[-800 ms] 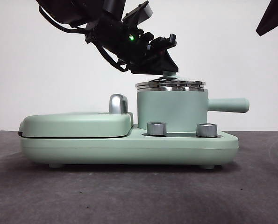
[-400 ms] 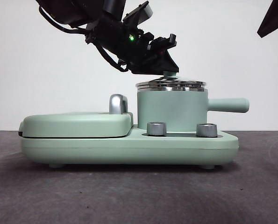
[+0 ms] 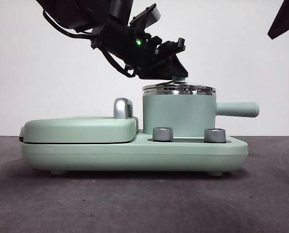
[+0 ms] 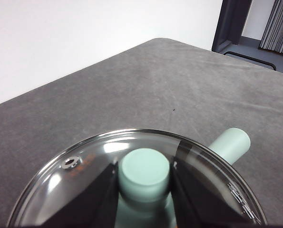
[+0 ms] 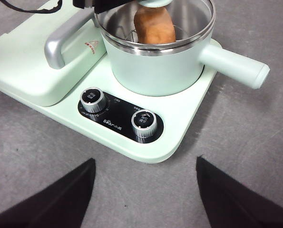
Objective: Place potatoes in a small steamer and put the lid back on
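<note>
The small steamer [image 3: 178, 114] stands on the right half of a mint cooker base, its straight handle [image 3: 237, 109] pointing right. The glass lid [image 3: 179, 89] rests on its steel rim. My left gripper [image 4: 145, 176] is shut on the lid's mint knob [image 4: 145, 171], one black jaw pressed to each side, and comes down from the upper left in the front view [image 3: 171, 65]. Through the glass, the right wrist view shows the orange-brown potato [image 5: 154, 26] inside the steamer [image 5: 155, 71]. My right gripper [image 5: 146, 199] hangs open in front of the cooker, holding nothing.
The cooker base [image 3: 134, 153] carries a flat mint griddle cover [image 3: 78, 128] with a chrome handle [image 3: 122, 108] on its left half. Two steel dials [image 3: 162, 134] [image 3: 214, 135] sit below the steamer. Grey table surrounds the base. A black arm tip [image 3: 285, 19] shows at top right.
The left gripper and the lid have shifted a few pixels to the right over the steamer's rim. Everything else is as before.
</note>
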Robot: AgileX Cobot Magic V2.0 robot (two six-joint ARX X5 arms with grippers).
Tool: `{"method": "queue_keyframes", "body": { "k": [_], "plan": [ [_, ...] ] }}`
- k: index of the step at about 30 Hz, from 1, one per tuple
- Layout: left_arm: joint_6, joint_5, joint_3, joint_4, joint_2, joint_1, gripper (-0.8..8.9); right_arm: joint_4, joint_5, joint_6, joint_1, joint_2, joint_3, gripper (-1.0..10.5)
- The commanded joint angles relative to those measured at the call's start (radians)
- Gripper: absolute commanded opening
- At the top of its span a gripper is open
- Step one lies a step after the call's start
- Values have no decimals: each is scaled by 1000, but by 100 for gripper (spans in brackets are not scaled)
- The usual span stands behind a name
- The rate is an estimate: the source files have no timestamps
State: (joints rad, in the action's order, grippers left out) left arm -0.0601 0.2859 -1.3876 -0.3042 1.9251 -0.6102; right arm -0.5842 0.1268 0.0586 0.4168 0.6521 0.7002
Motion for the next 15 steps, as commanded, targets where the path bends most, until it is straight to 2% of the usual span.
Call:
{"method": "queue_keyframes", "body": {
  "k": [1, 6, 15],
  "plan": [
    [-11, 4, -30, -18, 26, -10, 14, 6, -4, 10, 4, 6, 3, 329],
    [-53, 4, -30, -18, 31, -6, 14, 5, -4, 10, 4, 6, 3, 329],
    [-51, 4, -30, -2, 50, -3, 14, -6, -4, 10, 4, 6, 3, 329]
  ]
}}
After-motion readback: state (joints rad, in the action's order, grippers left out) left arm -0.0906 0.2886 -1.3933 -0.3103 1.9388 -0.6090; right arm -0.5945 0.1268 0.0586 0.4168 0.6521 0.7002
